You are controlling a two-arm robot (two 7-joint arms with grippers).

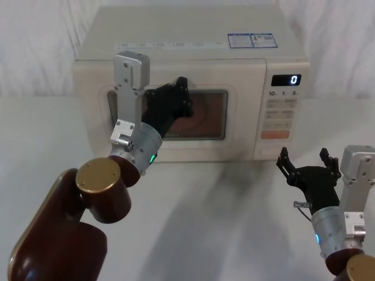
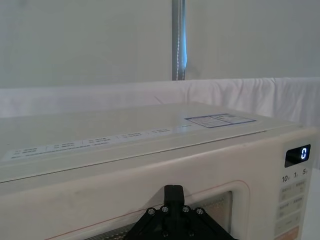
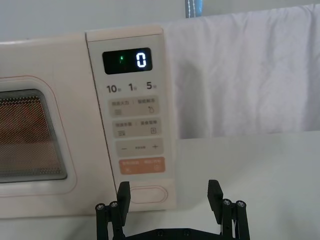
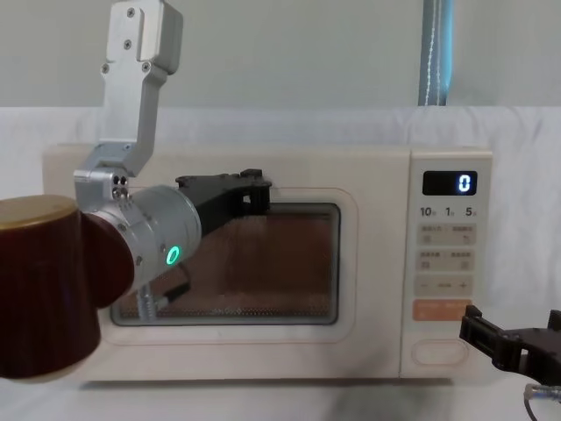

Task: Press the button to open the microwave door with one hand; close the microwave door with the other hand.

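The left gripper [image 1: 183, 88] is raised against the upper part of the door [image 1: 234, 126], at the window's top edge; whether its fingers are spread I cannot tell. The door sits flush in the microwave [image 1: 193, 35], which stands on the table [image 1: 222, 211]. The button [image 3: 148, 194] lies at the panel's bottom, under the orange key [image 3: 142, 165]. The right gripper [image 1: 309, 165] hovers just before it, fingers spread.

The left gripper [image 1: 183, 93] covers the microwave door [image 1: 205, 126] window at its top edge; its fingertip contact is hidden.
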